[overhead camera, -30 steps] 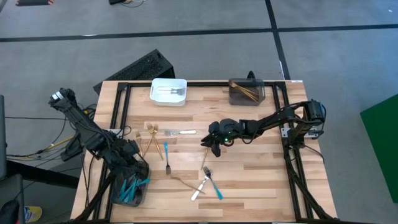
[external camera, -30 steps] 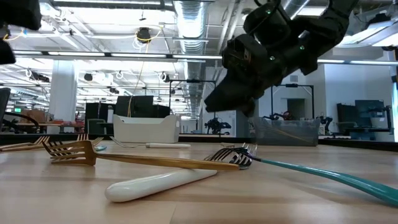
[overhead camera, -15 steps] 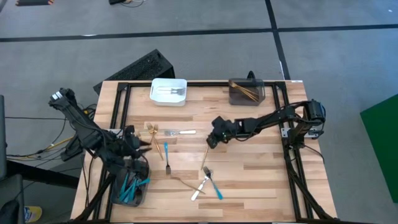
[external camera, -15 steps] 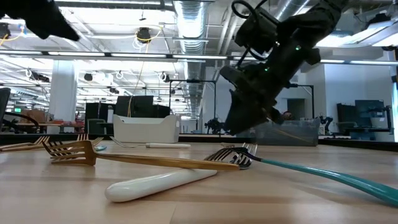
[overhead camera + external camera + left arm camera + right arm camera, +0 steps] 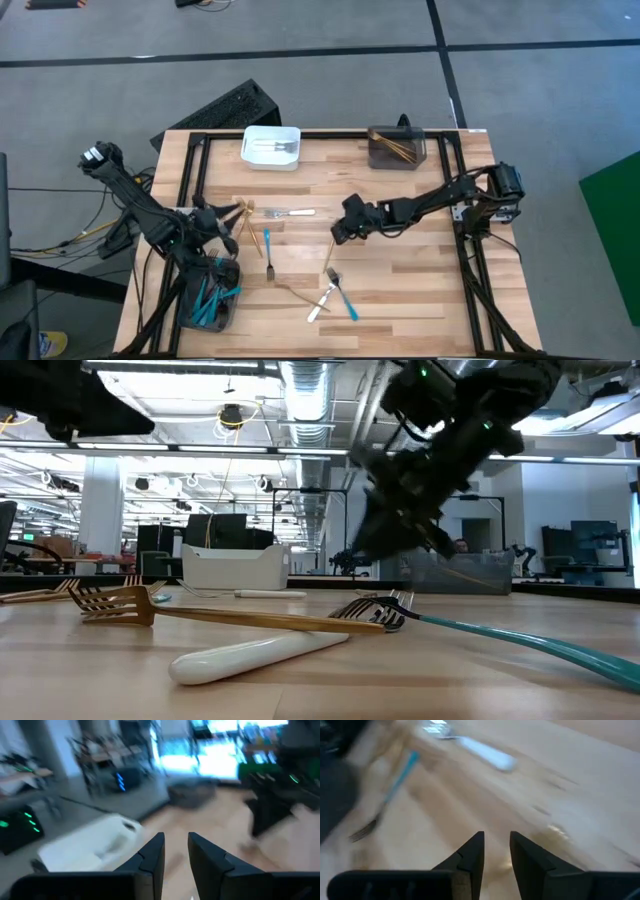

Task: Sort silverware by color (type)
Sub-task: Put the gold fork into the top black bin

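Working across the wooden table (image 5: 420,270), your two dark arms hover over scattered silverware (image 5: 300,255) at the middle of the high view. The right gripper (image 5: 340,236) sits centre frame, just beside a gold utensil (image 5: 329,254); in the right wrist view its fingers (image 5: 470,855) stand slightly apart with nothing between them. The left gripper (image 5: 235,212) is at centre left, near the gold forks (image 5: 245,207); its fingers (image 5: 152,852) also show a narrow gap and hold nothing.

Expect each piece to be light, stiff and slippery, lying flat on the wood, so you should pinch across the thin handle near its middle. You have gold pieces, a blue-handled fork (image 5: 268,250), a white-handled fork (image 5: 290,213) and a crossed cluster (image 5: 333,290) at lower centre. Blue pieces already fill the dark bin (image 5: 185,318) at lower left.
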Controlling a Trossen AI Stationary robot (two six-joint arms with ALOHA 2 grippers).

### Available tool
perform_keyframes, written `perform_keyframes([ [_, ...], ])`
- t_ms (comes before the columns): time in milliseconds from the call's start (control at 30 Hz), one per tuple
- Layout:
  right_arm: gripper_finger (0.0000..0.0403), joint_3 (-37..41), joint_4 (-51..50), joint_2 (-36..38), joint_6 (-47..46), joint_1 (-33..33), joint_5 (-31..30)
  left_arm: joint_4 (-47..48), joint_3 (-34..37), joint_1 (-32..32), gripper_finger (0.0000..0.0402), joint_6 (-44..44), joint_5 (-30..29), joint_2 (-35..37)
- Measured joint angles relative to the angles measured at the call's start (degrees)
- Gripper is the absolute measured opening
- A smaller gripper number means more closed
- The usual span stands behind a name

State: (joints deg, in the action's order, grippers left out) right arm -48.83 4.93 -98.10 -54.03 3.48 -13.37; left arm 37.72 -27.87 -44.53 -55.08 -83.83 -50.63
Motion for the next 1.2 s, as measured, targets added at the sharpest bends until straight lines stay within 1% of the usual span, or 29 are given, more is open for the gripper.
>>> perform_keyframes([
  [67,0.0119,-1.6,0.8,0.0,2.8,-1.1,2.5,0.0,0.7,0.6,0.0073,-2.4,-3.3,0.0],
  [133,0.0118,-5.0,-5.2,0.3,3.2,-2.5,2.6,0.1,0.9,1.3,0.0073,-3.4,-3.0,0.0],
  [233,0.0117,-13.7,-21.1,0.1,3.4,-4.0,-1.9,-1.3,0.9,2.2,0.0073,-2.9,0.1,0.0],
  [300,0.0117,-19.1,-31.7,-0.7,3.5,-4.6,-5.5,-4.1,0.9,2.8,0.0073,-1.0,2.2,0.0],
  [367,0.0117,-22.6,-36.6,-2.0,3.5,-4.1,-9.0,-8.0,0.9,3.5,0.0073,2.7,4.1,0.0],
  [433,0.0118,-23.5,-37.4,-2.5,3.1,-3.1,-11.6,-13.3,0.9,4.5,0.0073,7.8,6.1,-0.1],
  [533,0.0123,-22.8,-37.7,-2.4,0.8,-1.4,-12.7,-21.4,0.9,6.4,0.0073,16.6,8.7,-1.8],
  [633,0.0134,-19.9,-38.3,-2.5,-3.3,-0.1,-11.1,-28.4,0.9,8.3,0.0072,23.6,11.7,-4.4],
  [733,0.0147,-18.3,-38.3,-2.5,-6.8,1.2,-8.8,-33.0,0.9,10.7,0.0072,28.4,16.4,-7.5],
  [867,0.0165,-16.2,-35.4,-2.5,-12.4,3.4,-8.7,-36.3,0.9,14.6,0.0072,30.6,19.1,-11.5],
  [1000,0.0183,-16.2,-33.2,-2.5,-14.8,4.8,-10.0,-37.7,0.9,18.2,0.0072,29.4,19.6,-13.7],
  [1100,0.0196,-16.1,-31.6,-2.7,-15.2,5.3,-10.6,-37.7,0.9,20.2,0.0072,29.2,22.7,-14.0],
  [1200,0.0206,-16.3,-27.4,-6.1,-16.5,5.3,-11.2,-37.7,0.9,21.4,0.0072,29.3,24.9,-14.0],
])
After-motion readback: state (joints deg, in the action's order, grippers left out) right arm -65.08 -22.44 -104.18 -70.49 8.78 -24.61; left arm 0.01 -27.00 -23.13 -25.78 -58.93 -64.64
